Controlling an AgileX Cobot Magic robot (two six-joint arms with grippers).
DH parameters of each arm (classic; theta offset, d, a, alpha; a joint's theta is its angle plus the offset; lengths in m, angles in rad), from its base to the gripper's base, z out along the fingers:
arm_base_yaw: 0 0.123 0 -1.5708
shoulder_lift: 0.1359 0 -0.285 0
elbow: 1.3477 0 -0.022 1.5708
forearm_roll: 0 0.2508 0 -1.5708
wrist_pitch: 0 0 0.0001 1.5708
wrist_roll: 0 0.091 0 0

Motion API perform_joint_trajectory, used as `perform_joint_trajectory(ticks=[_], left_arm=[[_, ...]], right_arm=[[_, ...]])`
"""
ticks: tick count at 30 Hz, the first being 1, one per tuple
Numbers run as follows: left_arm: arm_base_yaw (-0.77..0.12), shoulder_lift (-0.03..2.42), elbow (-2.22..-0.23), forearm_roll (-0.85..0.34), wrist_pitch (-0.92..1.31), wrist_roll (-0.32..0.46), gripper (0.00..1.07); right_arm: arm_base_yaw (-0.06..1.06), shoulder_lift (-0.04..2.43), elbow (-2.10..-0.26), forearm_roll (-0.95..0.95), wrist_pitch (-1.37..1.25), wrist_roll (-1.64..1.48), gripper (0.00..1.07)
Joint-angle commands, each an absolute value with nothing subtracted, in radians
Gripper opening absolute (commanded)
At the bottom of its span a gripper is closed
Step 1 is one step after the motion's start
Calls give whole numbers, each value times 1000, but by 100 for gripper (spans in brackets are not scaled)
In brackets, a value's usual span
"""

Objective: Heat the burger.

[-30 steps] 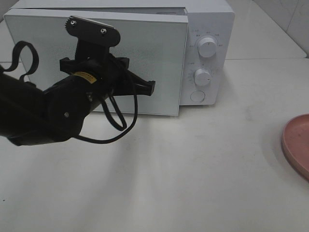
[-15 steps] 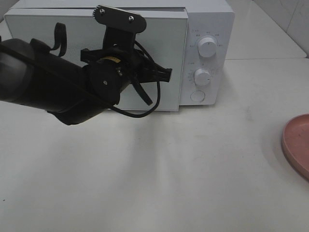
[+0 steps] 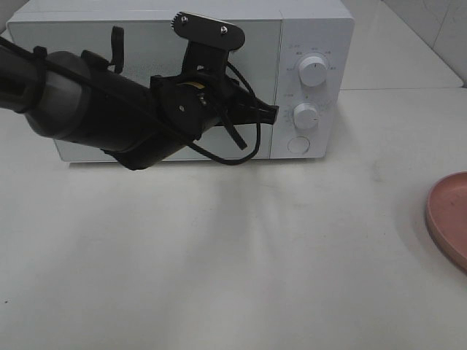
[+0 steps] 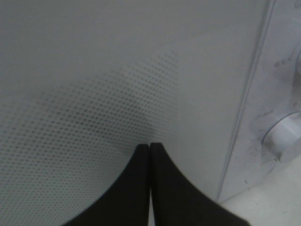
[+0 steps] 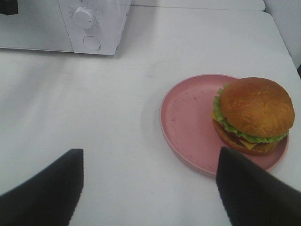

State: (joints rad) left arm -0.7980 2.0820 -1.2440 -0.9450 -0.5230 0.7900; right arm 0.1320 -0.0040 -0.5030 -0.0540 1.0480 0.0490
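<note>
Left black gripper (image 4: 150, 147) pinched together, tips against white microwave's (image 3: 314, 29) door. Right gripper (image 5: 149, 181) spread wide above plain white tabletop (image 5: 117, 108); ahead, glossy-bunned burger (image 5: 253, 113) on pink round plate (image 5: 188, 122).

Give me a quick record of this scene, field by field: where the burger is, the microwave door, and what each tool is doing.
burger: burger sits on the pink plate, off to one side of it, not in the microwave
microwave door: microwave door looks shut
left tool: left tool fingers together, tips against the door near its control-panel edge
right tool: right tool open, empty, above the table short of the plate
</note>
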Motion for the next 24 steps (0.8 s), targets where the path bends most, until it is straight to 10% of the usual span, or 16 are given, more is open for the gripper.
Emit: perform_joint_trajectory(ticks=[1,14,24], left_arm=[[-751,2091,-1278,-965,-624,793,0],[-877,1971,-1167,-1013,-475,839,0],[-800,1880,-1144,-996,191,818,11]], right_arm=[[125,-31,-505,-51,1041,42,75],[125,-31,-505,-51,1041,42,75],[125,-31,-505,-51,1041,42,75]])
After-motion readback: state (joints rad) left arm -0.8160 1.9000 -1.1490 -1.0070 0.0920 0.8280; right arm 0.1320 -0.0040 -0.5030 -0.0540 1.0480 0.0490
